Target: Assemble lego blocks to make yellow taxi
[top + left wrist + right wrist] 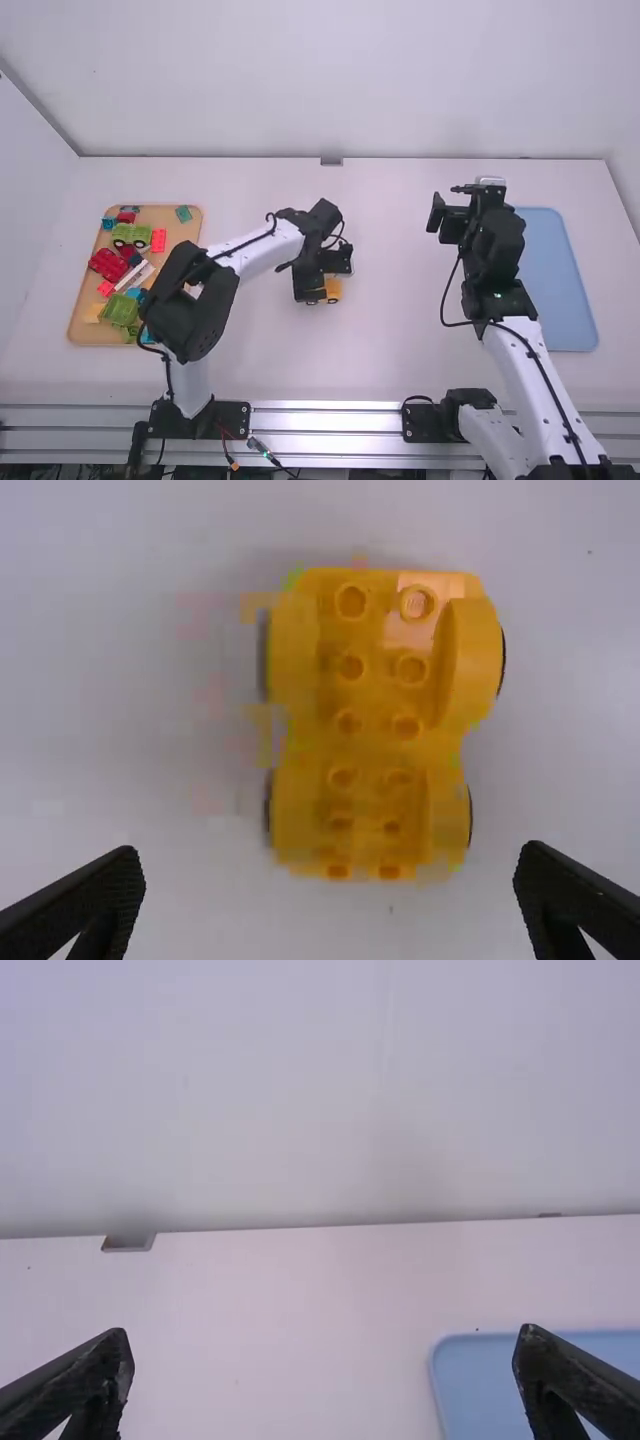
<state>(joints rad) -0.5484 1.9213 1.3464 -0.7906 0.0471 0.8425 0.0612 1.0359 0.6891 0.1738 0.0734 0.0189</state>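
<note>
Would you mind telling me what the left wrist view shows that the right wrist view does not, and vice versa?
Left wrist view: the studded yellow base with wheels. Right wrist view: part of the blue tray, the pale wall, and a small metal piece at its foot. Both: the white table, with the left claw open in the first and the right claw open in the second.

Wheeled Lego base (375, 720): yellow-orange, studs (411, 668) matching, one paler orange patch; wheel edges (502, 662) black. Wooden tray (184, 233): tan. Its blocks: red brick (158, 240), green wheeled block (132, 234), teal brick (183, 214). Second tray (562, 285): solid light blue. Table (400, 350): white. Left gripper (324, 276), right gripper (447, 205): both black.
</note>
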